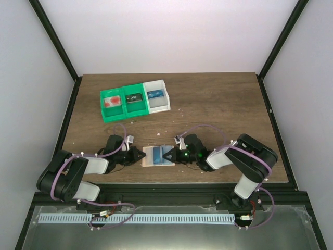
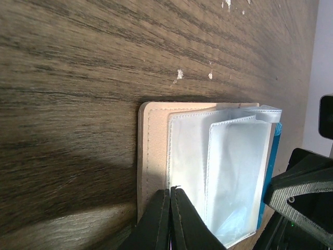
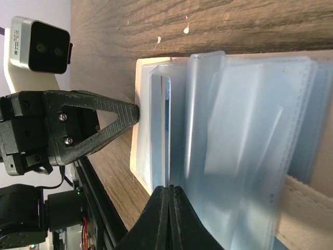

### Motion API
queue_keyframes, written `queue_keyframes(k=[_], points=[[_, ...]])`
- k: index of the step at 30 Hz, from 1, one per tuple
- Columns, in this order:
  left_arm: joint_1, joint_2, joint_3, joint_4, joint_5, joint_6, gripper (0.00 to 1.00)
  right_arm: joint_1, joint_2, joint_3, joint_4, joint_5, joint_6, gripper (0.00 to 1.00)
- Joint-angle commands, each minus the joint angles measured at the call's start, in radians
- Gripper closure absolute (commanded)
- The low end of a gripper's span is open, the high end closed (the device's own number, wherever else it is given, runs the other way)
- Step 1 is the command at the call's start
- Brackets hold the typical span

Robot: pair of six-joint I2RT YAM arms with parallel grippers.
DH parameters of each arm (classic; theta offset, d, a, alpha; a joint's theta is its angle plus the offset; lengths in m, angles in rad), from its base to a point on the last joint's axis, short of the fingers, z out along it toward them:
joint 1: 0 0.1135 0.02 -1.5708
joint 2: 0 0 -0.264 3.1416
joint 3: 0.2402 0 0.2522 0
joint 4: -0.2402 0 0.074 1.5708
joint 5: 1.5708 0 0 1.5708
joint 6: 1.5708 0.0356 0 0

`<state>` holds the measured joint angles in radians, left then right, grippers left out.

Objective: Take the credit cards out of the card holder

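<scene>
Pulling stage: the left gripper [image 1: 141, 155], jaws together, pins the card holder [image 1: 155, 159] while the right gripper [image 1: 167, 154], likewise closed, noses a blue card [image 2: 271, 166] that next wants pinching and sliding out.

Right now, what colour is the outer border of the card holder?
Tan, seen best on the card holder in the left wrist view.

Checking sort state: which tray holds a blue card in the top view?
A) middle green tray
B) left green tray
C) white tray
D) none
C: the blue card lies inside the white tray at the right end of the row.
</scene>
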<state>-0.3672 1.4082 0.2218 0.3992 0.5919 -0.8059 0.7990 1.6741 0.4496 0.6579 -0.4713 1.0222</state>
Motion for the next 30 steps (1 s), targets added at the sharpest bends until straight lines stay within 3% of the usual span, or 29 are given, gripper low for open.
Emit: queue_keyframes(k=[1, 4, 10, 17, 23, 30], points=[[-0.006, 0.033, -0.004, -0.068, -0.049, 0.029, 0.95, -0.027, 0.0, 0.026, -0.037, -0.054, -0.035, 0.99], [-0.006, 0.032, -0.001, -0.064, -0.039, 0.028, 0.92, -0.03, 0.005, 0.055, -0.078, -0.08, -0.056, 1.0], [-0.019, -0.062, 0.02, -0.08, -0.005, 0.0, 0.76, -0.028, 0.029, 0.069, -0.029, -0.115, -0.002, 0.99], [-0.064, -0.131, 0.042, -0.094, -0.013, -0.025, 0.74, -0.005, 0.084, 0.103, 0.021, -0.13, 0.066, 1.0], [-0.088, -0.084, 0.039, -0.04, -0.011, -0.032, 0.83, -0.003, 0.078, 0.096, 0.017, -0.113, 0.074, 0.99], [-0.091, 0.013, 0.023, 0.129, 0.064, -0.05, 1.0, -0.003, 0.079, 0.091, 0.019, -0.113, 0.076, 1.0]])
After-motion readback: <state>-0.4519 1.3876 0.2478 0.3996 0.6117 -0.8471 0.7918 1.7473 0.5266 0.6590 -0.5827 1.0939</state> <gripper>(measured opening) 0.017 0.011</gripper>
